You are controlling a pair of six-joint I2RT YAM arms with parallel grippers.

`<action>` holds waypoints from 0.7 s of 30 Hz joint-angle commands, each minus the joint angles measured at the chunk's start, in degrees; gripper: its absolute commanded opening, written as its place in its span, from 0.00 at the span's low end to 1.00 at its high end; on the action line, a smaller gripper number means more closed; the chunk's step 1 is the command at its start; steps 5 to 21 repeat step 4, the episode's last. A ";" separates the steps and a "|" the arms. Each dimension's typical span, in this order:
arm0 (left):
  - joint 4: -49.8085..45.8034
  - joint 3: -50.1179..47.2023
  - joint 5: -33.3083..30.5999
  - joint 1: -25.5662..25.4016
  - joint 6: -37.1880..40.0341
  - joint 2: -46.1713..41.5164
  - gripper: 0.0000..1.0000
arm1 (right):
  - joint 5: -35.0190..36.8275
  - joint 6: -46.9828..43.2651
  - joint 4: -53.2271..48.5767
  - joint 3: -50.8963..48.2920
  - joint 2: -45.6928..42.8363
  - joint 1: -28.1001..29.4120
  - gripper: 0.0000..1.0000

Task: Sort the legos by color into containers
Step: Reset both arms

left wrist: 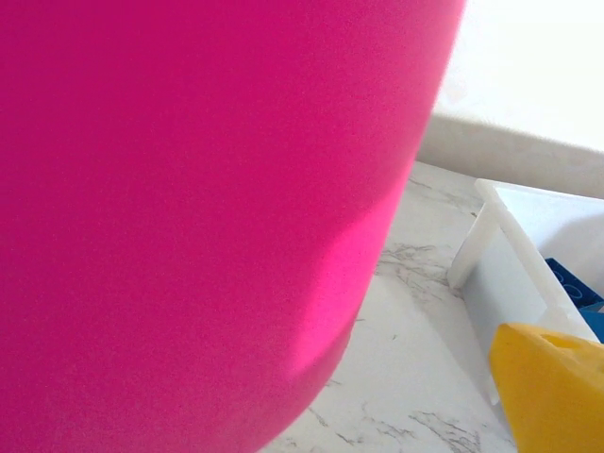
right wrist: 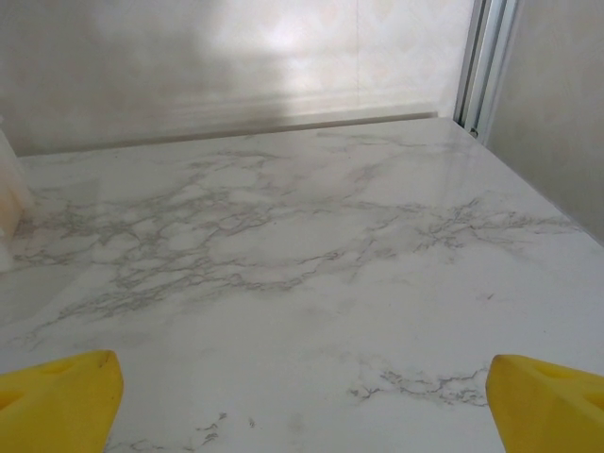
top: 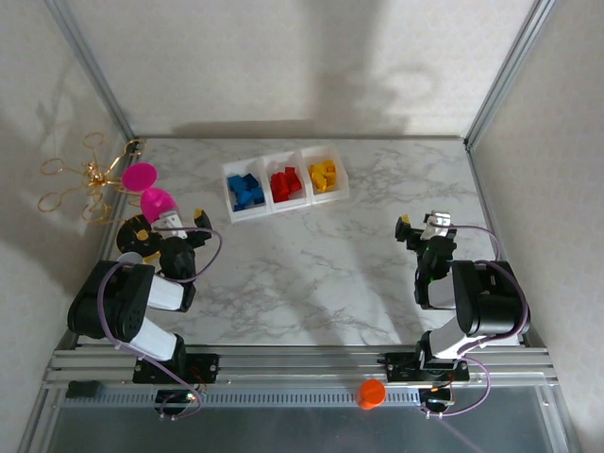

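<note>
Filling separate compartments, white tray (top: 247, 215): blue legos (top: 245, 191), red legos (top: 285, 183), yellow legos (top: 324, 175).

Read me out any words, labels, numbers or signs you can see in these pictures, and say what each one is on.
None to read.
The tray, the legos, the magenta disc and the table show no print.
Any marks on the arms are too small to tell.

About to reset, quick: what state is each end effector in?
Left end effector: cannot tell, magenta disc hides one finger.
Right end effector: open, holding nothing.
</note>
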 commanded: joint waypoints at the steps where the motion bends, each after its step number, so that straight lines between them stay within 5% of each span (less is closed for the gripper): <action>1: 0.87 0.68 0.31 -0.32 0.82 0.34 1.00 | -0.82 -0.59 1.75 1.13 0.30 0.16 0.99; 21: 0.80 0.66 0.31 -0.32 0.82 0.34 1.00 | -0.89 -0.77 2.36 0.82 0.25 0.17 0.99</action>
